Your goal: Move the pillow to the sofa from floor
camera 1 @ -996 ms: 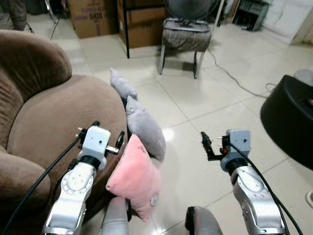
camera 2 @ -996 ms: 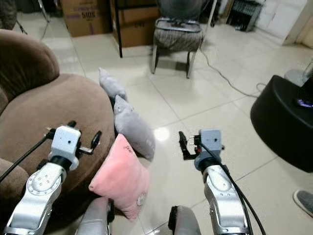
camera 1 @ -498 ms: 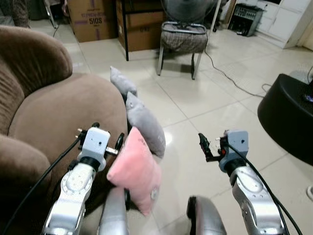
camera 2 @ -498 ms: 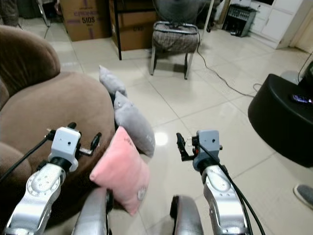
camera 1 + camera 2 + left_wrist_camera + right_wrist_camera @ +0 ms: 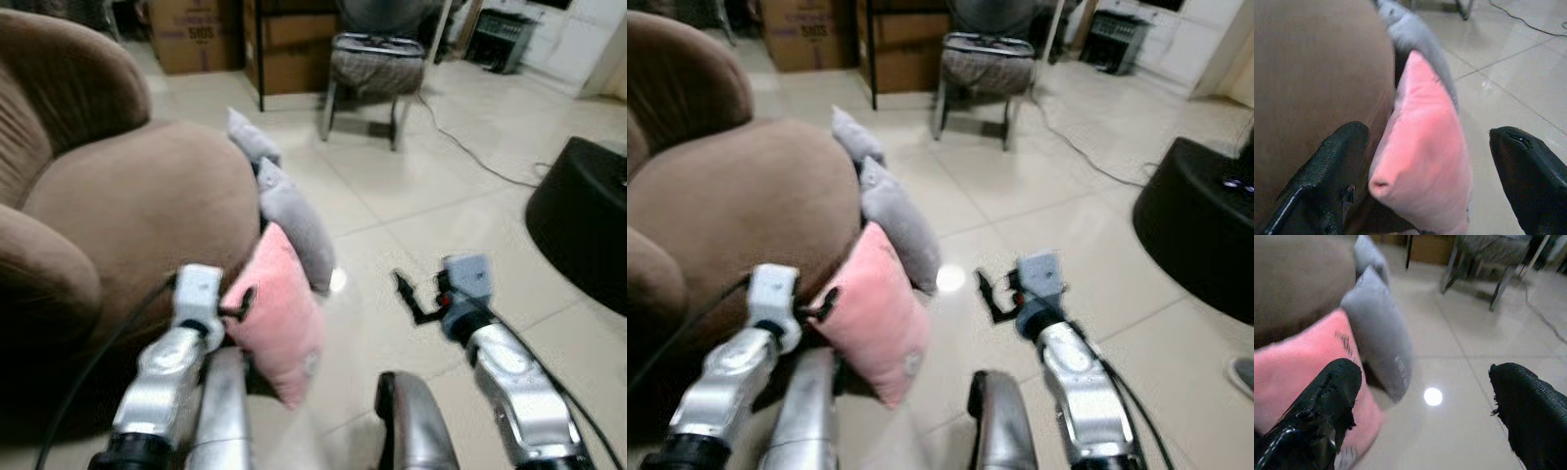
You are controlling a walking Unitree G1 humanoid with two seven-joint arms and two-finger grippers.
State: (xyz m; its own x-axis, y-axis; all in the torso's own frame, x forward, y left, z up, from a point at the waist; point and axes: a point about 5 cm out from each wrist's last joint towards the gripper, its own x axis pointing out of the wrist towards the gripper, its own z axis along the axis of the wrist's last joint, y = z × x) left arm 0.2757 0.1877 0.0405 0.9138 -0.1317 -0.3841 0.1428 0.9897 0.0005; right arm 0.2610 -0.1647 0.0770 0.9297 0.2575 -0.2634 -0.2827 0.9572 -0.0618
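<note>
Pink pillow point(image 5: 279, 311) is standing on the floor point(image 5: 392, 206), leaning against the sofa point(image 5: 127, 215). Left gripper point(image 5: 1425, 166) jaws are spreading wide around its corner; right gripper point(image 5: 1425, 401) jaws are gaping wide nearby.

My arms blur in motion, my left arm point(image 5: 162, 382) hides the pink pillow's point(image 5: 279, 315) left corner, and the sofa point(image 5: 108, 225) runs off-frame.
</note>
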